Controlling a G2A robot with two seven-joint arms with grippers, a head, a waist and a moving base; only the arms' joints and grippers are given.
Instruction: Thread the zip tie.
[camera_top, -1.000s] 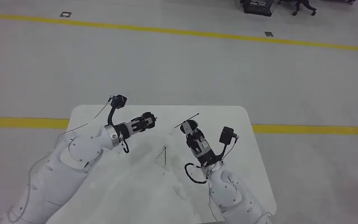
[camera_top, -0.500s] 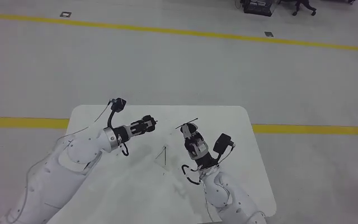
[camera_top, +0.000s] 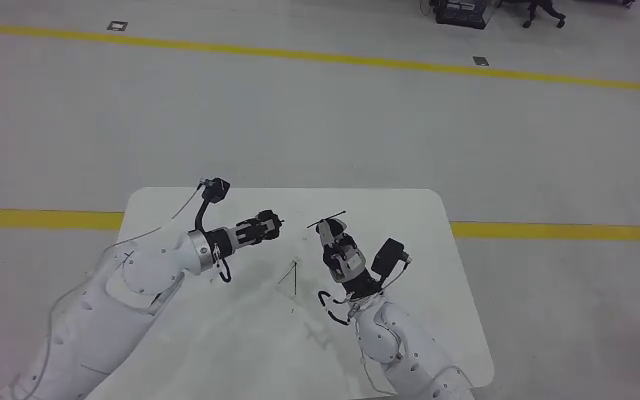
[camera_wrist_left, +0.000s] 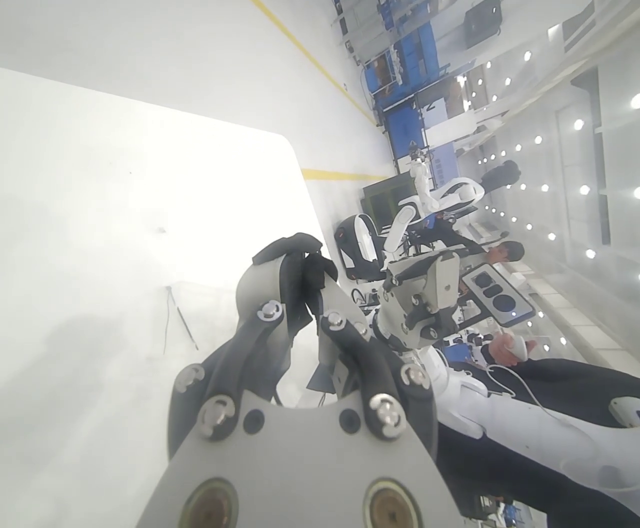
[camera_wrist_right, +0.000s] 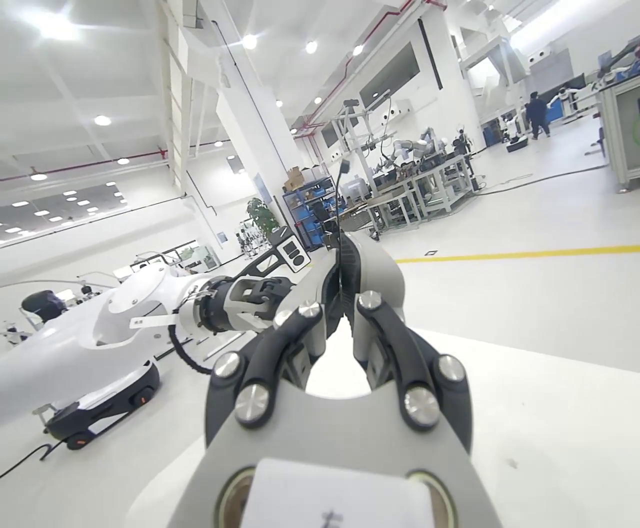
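Overhead, right pincer (camera_top: 328, 229) and left pincer (camera_top: 270, 222) are hovering near each other above the white table (camera_top: 420, 300). Right wrist view is resolving more: grey fingers clamping a thin, stiff black zip tie (camera_wrist_right: 342, 210), square head at its free end. Left wrist view is showing left black-padded tips pressed together, plus two hair-thin loose ties (camera_wrist_left: 168, 320) lying V-wise on the table.

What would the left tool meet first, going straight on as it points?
Probably nothing near: its line seems to pass just beyond the right tool and its zip tie; depth is unclear.
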